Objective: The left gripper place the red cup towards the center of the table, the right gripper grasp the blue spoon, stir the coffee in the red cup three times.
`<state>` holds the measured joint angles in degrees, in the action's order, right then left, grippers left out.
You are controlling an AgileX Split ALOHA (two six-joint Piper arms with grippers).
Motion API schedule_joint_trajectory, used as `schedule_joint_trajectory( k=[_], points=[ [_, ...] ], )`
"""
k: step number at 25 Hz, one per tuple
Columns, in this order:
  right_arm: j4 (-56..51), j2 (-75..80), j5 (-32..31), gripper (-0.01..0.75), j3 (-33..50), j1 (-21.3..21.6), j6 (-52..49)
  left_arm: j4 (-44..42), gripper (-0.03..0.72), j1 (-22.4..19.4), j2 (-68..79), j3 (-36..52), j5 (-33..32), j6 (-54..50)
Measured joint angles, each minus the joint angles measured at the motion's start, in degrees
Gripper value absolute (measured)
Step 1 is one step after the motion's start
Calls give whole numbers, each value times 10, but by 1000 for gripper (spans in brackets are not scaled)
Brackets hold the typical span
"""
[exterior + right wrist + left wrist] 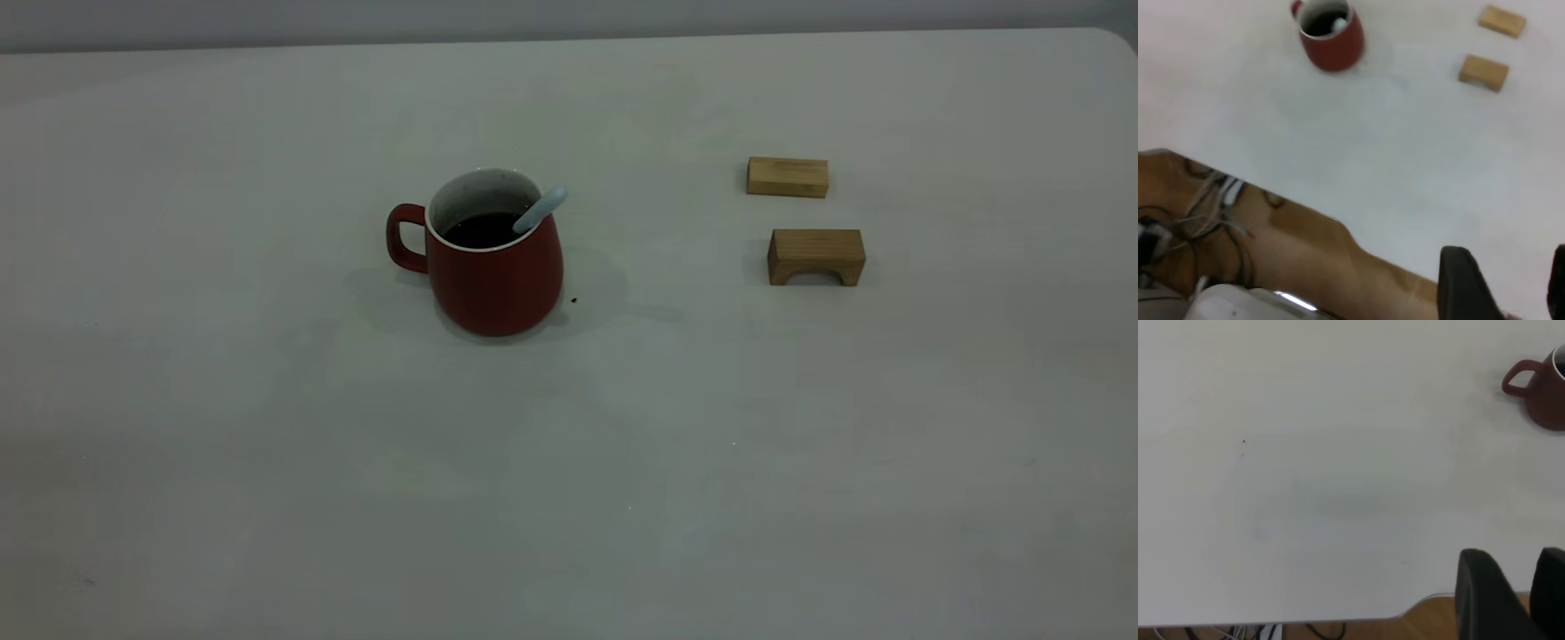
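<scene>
Resting in the red cup (494, 267), blue spoon (539, 211) — both pincers open, empty.

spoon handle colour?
Pale light blue; the blue spoon leans in the red cup, handle past the rim. Exterior view shows it best.
</scene>
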<state>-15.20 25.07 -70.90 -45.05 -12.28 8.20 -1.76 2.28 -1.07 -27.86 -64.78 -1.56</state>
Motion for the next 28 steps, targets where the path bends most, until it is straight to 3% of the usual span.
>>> schedule_joint_trajectory(
  k=[8, 14, 28],
  points=[
    [72, -167, 46, 350, 149, 73, 14, 0, 243, 0, 0, 0, 0, 0],
    [104, -226, 59, 350, 177, 110, -4, 0, 243, 0, 0, 0, 0, 0],
    [114, -239, 60, 350, 182, 112, -30, 0, 243, 0, 0, 0, 0, 0]
  ],
)
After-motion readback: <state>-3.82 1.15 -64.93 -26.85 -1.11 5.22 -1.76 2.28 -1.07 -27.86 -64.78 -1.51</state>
